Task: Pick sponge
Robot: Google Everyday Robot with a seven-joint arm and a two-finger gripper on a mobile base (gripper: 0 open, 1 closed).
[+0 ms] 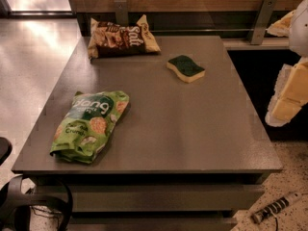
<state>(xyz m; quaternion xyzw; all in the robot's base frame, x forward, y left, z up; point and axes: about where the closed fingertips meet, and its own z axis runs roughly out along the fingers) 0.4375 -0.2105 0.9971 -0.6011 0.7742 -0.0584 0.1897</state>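
I had the pincer hanging off the right side of the table, out past its edge, and it was fully open. The sponge lay on the tabletop well to the pincer's left and farther back, green side up.

The worst risk, as I judged it, was coming in too low. The sponge is flat and soft, so a shallow approach could push it along toward the brown snack bag beyond it. The green snack bag sat well clear, nearer than the pincer.

The sponge's long axis ran slantwise, its far end turned away from the pincer and its near end toward it. Closing across the narrow width seemed safest.
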